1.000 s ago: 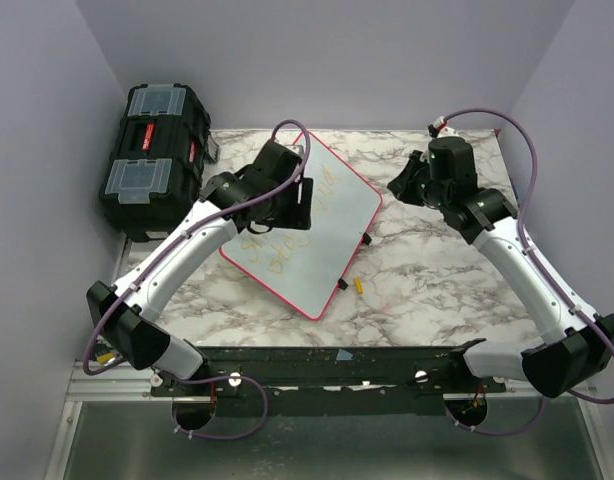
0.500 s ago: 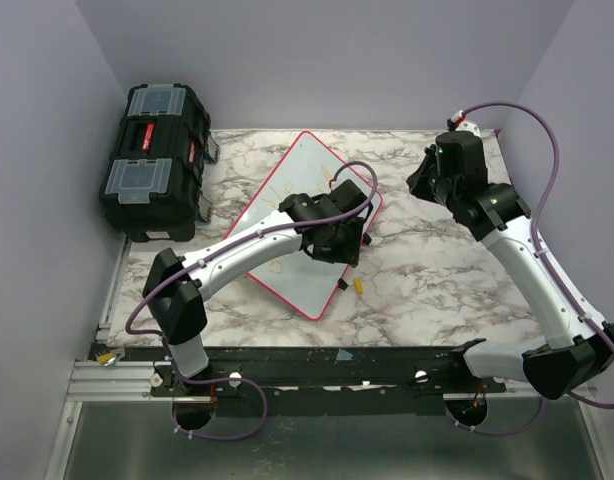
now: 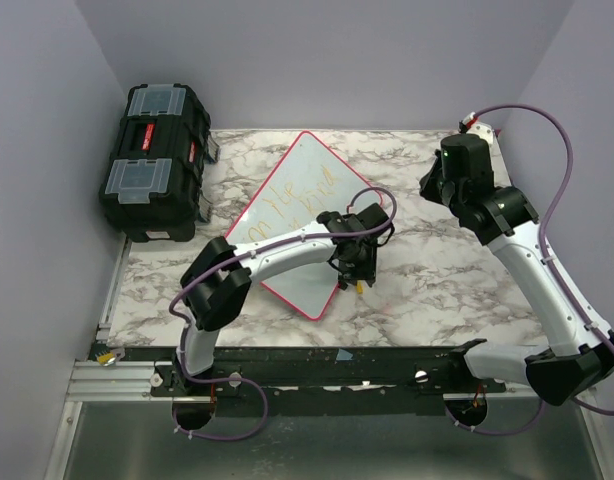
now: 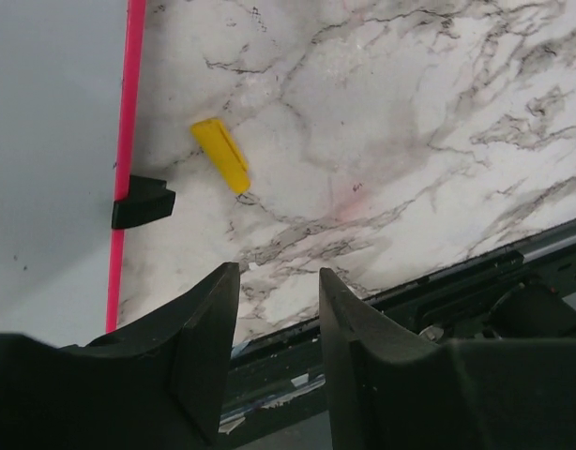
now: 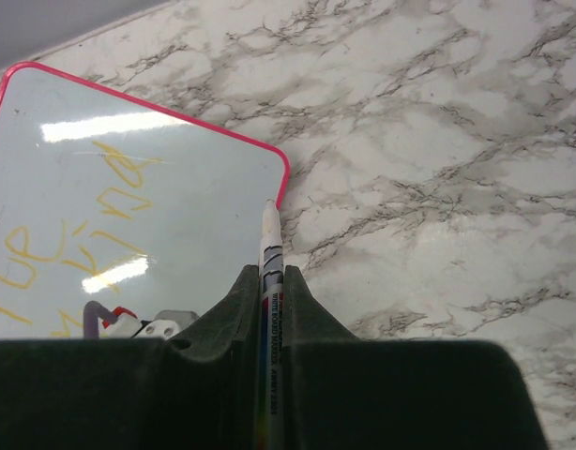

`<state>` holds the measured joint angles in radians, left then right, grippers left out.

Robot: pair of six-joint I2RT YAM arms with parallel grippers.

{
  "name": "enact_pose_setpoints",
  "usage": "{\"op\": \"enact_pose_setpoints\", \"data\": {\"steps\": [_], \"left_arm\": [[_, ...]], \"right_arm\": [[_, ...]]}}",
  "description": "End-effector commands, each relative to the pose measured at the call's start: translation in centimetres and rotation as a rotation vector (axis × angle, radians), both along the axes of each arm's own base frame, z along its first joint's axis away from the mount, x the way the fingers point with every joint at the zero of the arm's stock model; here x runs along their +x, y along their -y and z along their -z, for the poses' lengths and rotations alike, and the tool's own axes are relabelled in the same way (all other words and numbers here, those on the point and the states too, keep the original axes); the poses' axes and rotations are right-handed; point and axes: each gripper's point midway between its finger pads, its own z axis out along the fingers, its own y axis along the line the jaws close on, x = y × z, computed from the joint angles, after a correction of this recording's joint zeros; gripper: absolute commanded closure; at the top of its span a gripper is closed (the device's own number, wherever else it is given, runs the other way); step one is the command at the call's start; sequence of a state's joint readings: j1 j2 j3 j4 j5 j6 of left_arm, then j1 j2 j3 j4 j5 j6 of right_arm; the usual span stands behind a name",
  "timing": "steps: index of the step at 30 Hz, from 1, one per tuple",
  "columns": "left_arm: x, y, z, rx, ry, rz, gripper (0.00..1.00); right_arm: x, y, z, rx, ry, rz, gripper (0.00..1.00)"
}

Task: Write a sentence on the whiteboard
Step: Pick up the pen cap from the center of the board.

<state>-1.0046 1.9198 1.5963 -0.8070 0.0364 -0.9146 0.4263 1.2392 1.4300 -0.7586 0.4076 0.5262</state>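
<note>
Since the earlier frames, the left arm has been swung off the whiteboard (image 3: pixel 299 288) to its near right edge, while the right arm has been drawn slightly back toward the far right corner. One marbled surface (image 3: pixel 437 270) is seen, with one black toolbox (image 3: pixel 154 160) at its far left. One whiteboard is laid flat and turned at an angle just beside the toolbox, in the middle of the surface. Two lines of yellow writing, the sentence (image 3: pixel 299 188), are already set down on it, though it cannot be read whether the wording is finished. Two arms are counted. The left claw (image 4: pixel 277 281) is held released, nothing between its fingers, above the bare surface near the board's pink rim. The right claw (image 5: pixel 269 277) is clenched on one marker (image 5: pixel 270 244), raised off the board, its tip pointed at the board's corner. The writing is therefore judged largely done; recapping the marker seems to be what is left. One small yellow cap (image 4: pixel 221 155) is lying on the surface just beside the rim, and one black clip (image 4: pixel 143 202) is seen on that edge.
</note>
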Motion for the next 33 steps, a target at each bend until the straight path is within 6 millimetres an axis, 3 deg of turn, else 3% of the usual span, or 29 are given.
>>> {"op": "enact_pose_setpoints", "data": {"steps": [1,11,33], "left_arm": [[0.1,1.7,1.4,-0.025,-0.055,-0.055,0.59],[0.8,1.9,4.0,0.039,-0.086,-0.084,0.59],[1.6,0.3,7.0,0.114,-0.144,-0.188,0.58]], "right_arm": [[-0.4,0.8,-0.8,-0.033,0.004,0.023,0.99],[-0.4,0.6,-0.4,-0.033,0.006,0.012,0.99],[-1.2,0.3,0.1,-0.019,0.002,-0.027,0.99]]}}
